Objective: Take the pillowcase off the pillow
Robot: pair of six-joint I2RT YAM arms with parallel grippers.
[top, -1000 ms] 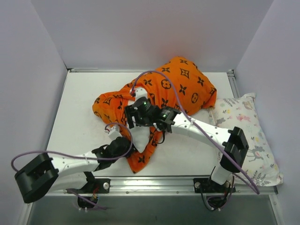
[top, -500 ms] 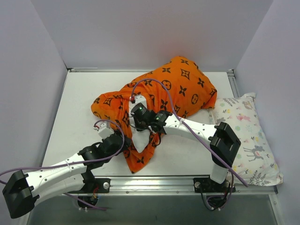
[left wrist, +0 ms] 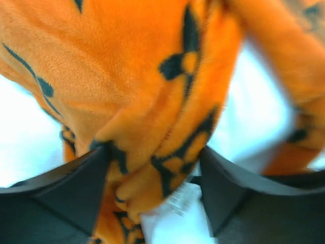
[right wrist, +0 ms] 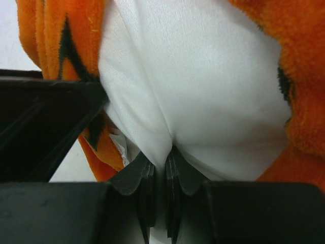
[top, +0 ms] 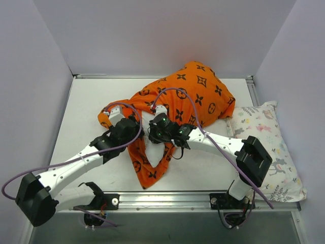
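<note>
Wrist views: closing around a pillowcase (left wrist: 127,76) fold with left tool (left wrist: 152,170); pinched onto white pillow (right wrist: 203,91) with right tool (right wrist: 160,170).

The right gripper (right wrist: 159,165) pinches the white pillow (right wrist: 203,86).

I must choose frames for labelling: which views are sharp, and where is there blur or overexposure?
Top external: sharp and evenly lit, with only soft shadows beside the pillowcase. Left wrist: blurred throughout, the black motifs smeared and the white areas washed out. Right wrist: the pillow fabric is in fair focus with visible creases, but the black foreground shows almost no detail.
</note>
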